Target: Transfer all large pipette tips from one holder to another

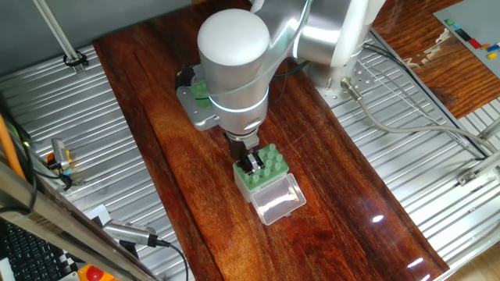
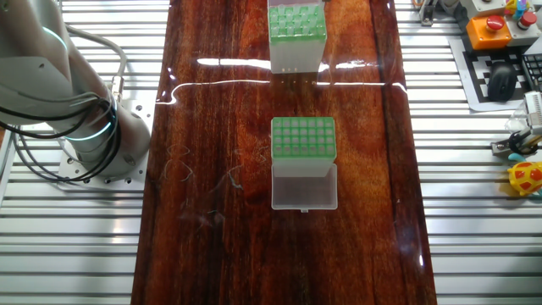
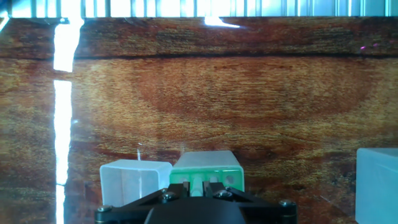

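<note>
I hold the hand low over the clear-sided holder, grip state not discernible, with the pale tips seated in its top; I judge them light, thin-walled and slick, best pinched at the wider collar.

Open lid (clear-sided box) beside gripper

- The grey-sided box sits mostly hidden behind the arm.
- Hand view: fingertips visible just above the bottom edge.
- Individual pipette tips can be told apart.
</note>
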You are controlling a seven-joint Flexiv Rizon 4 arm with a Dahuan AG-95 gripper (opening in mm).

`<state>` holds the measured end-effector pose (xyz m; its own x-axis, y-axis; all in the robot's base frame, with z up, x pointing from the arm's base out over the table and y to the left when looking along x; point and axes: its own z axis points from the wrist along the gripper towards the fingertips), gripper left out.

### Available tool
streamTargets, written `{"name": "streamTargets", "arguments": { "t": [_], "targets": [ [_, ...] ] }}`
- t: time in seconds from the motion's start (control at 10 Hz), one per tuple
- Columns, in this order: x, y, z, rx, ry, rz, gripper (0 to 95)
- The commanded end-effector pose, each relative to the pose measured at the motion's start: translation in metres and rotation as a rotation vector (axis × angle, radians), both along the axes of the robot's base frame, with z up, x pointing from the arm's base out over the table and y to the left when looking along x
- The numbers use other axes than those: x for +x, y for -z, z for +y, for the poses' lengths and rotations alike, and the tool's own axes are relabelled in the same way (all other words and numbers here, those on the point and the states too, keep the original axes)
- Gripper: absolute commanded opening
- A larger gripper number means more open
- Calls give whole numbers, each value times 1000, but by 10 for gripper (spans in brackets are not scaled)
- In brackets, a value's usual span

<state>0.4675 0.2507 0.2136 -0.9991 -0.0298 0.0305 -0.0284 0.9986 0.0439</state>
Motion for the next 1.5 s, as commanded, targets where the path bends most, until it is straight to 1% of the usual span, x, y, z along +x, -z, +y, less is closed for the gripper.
{"name": "streamTargets", "arguments": {
  "t": [0.1,0.3,0.5,1.0,1.2,1.5],
  "targets": [
    [-4,-8,1,0,-7,0,0],
    [-8,-20,2,0,-13,-2,0],
    [-12,-28,1,-1,-17,-4,0],
    [-13,-50,-4,1,-30,-1,0],
    [-15,-57,-1,-2,-29,-2,0],
    [-16,-66,-1,0,-32,-2,0]
  ]
}}
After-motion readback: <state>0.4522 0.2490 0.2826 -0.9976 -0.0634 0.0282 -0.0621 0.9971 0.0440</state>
